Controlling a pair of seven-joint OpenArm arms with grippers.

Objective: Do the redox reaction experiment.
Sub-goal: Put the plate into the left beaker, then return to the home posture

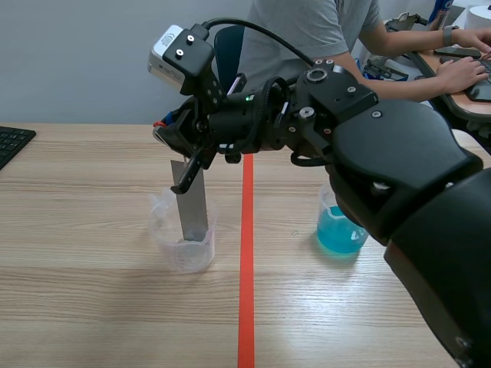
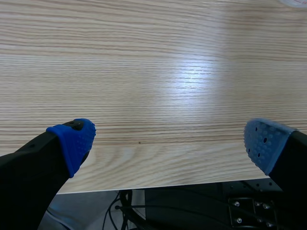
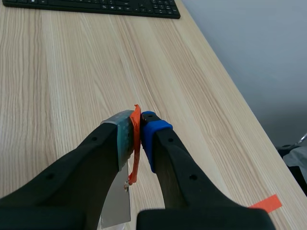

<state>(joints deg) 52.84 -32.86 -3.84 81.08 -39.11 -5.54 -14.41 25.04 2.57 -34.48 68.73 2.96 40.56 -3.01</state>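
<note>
Light wooden tabletop (image 1: 92,307) against a plain grey wall (image 1: 77,61); a person (image 1: 307,31) sits beyond the far edge toward the right corner, hands on a desk of their own. A black keyboard (image 1: 11,142) lies at the tabletop's left edge, and an orange-red tape line (image 1: 246,268) runs from the near edge toward the far edge through the middle. The right arm comes in from the right and reaches past the tape line. The right gripper (image 1: 188,165) has its fingers pinched on an orange-red band at the upper end of a grey metal strip (image 1: 193,207). The strip stands nearly upright, lower end inside a clear plastic beaker (image 1: 184,249) just left of the line; contact with the bottom cannot be judged. In the right wrist view the orange-red band shows between the closed pads, with the grey strip below. A beaker of blue liquid (image 1: 340,230) stands right of the line, well apart from the clear one and partly behind the arm. The left gripper (image 2: 168,140) hangs over bare wood at the near edge – blue pads (image 2: 76,141) spread wide, nothing between them.
</note>
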